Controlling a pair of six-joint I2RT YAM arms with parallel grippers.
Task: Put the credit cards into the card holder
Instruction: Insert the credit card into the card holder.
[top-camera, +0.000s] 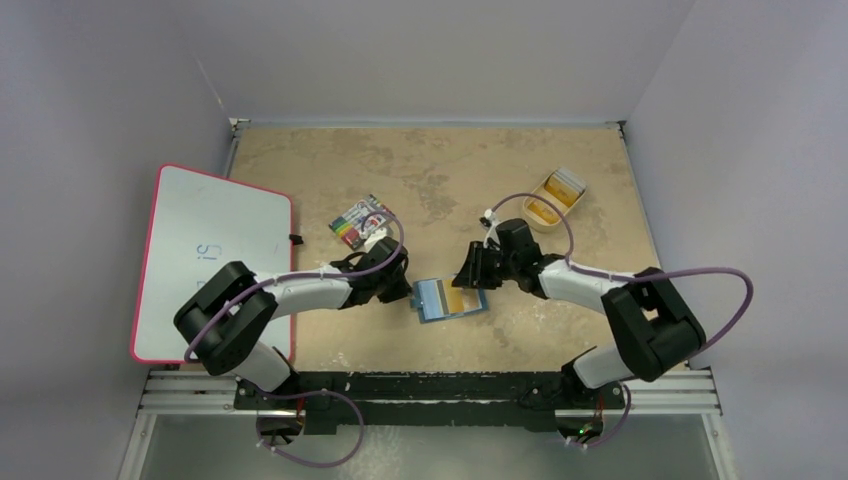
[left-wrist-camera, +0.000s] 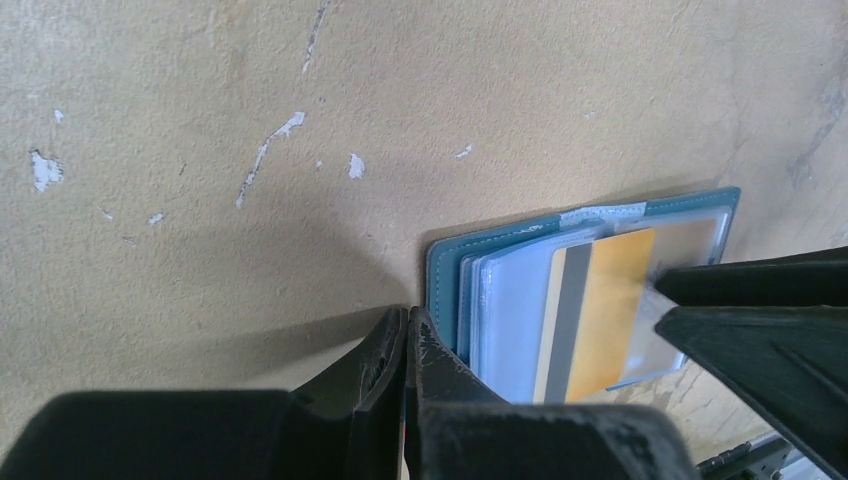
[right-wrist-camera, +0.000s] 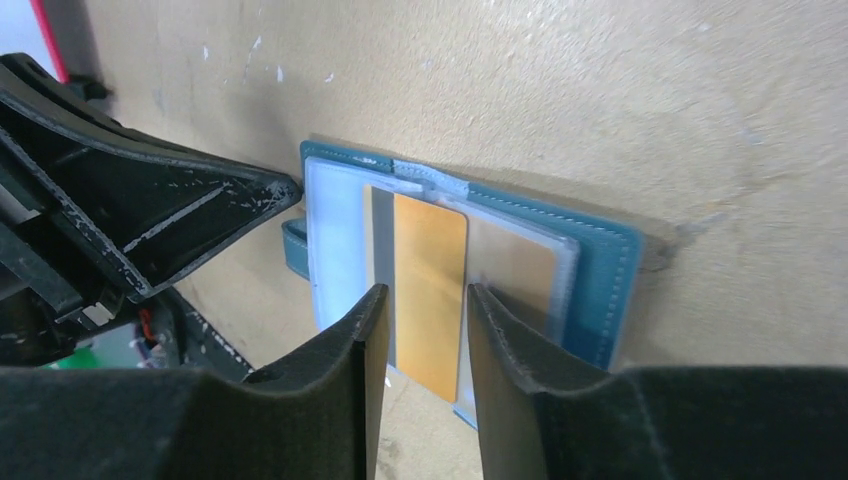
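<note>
Right claw (right-wrist-camera: 427, 292) is part open with a narrow gap. It hangs low over the orange-yellow credit card with a grey stripe (right-wrist-camera: 430, 240), which shows through the gap. The fingers (right-wrist-camera: 372, 310) straddle the card's width, but I can't confirm they touch it.

Left claw (left-wrist-camera: 407, 318) is closed tight. Its tip sits at the edge of the small teal-blue bifold card holder (left-wrist-camera: 445, 290). Can't tell if it's holding or pressing the holder or just beside it.

Card holder (top-camera: 428, 300) lies open and flat on the tan scuffed desk (top-camera: 420, 170), front centre between the two arms. In the top view its long axis runs left-right, slightly tilted. The clear sleeves face up.

The card (left-wrist-camera: 610, 310) lies stripe side up on those sleeves. Its long axis is crosswise to the open holder and parallel to the spine. Can't tell how far it's seated in a pocket.

Around it:
- Flat pack with multicoloured stripes (top-camera: 358, 220) sits behind the left claw (top-camera: 405, 283), apart from the holder.
- Shallow tan tray (top-camera: 530, 218) is at the far right, well apart. It holds more cards, one orange-yellow (top-camera: 543, 208) and one whitish (top-camera: 565, 183).
- White board with a red rim (top-camera: 210, 260) lies along the left edge of the desk.

Access is tight. The two claws crowd the holder from opposite sides, and in the left wrist view the right claw (left-wrist-camera: 660, 303) covers the holder's far end.
</note>
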